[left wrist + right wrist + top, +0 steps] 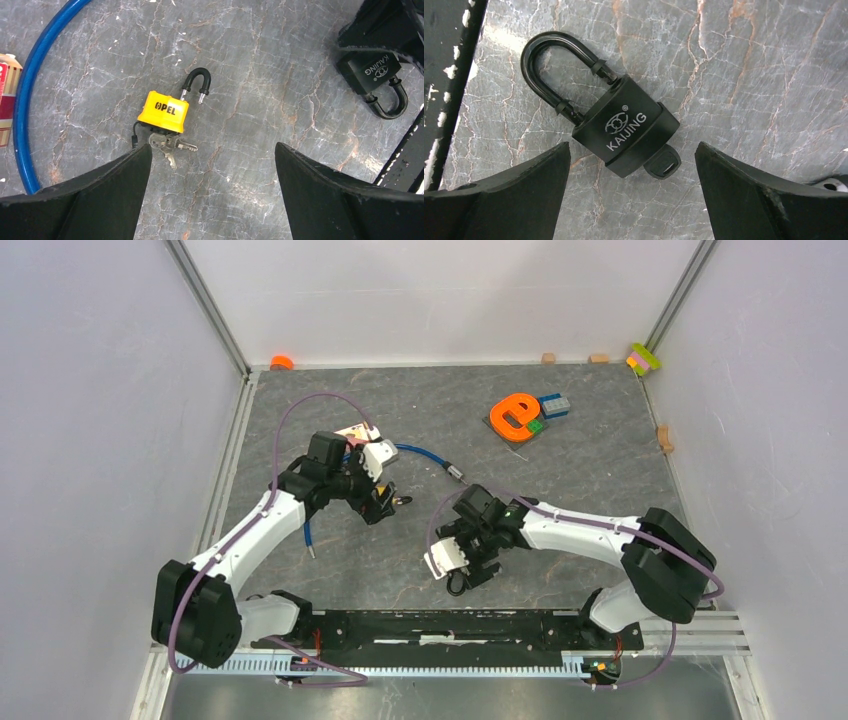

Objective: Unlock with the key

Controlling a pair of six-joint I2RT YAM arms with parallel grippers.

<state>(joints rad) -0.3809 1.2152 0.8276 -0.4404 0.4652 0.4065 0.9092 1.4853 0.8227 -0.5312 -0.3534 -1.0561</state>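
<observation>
**Mia:** Where is the yellow padlock (163, 112)?

**Tom:** In the left wrist view, just left of the middle. It lies flat on the grey table (280, 60). Its black loop is up, and one end of the loop pokes out free.

**Mia:** Are there keys?

**Tom:** Yes. A small bunch of keys (170, 145) sits at the bottom of it, touching it. I cannot tell if one is in the hole.

**Mia:** What about the left gripper (212, 152)?

**Tom:** Its two fingers are far apart at the bottom of the frame. They hold nothing. The yellow padlock lies above the gap, nearer the left finger.

**Mia:** And the blue thing?

**Tom:** That is a blue cable (22, 100). It bends down the left side of the frame.

**Mia:** Is there another lock?

**Tom:** Yes, a black padlock (631, 127) fills the middle of the right wrist view. Its loop points to the upper left, and both ends go into the body. A key (663, 165) with a black head sticks out of its bottom.

**Mia:** And the right gripper (632, 147)?

**Tom:** Its fingers are wide apart too, one in each lower corner. They do not touch the lock.

**Mia:** Anything else?

**Tom:** In the top view, an orange letter (515, 415) lies in the upper right part of the table.
</observation>
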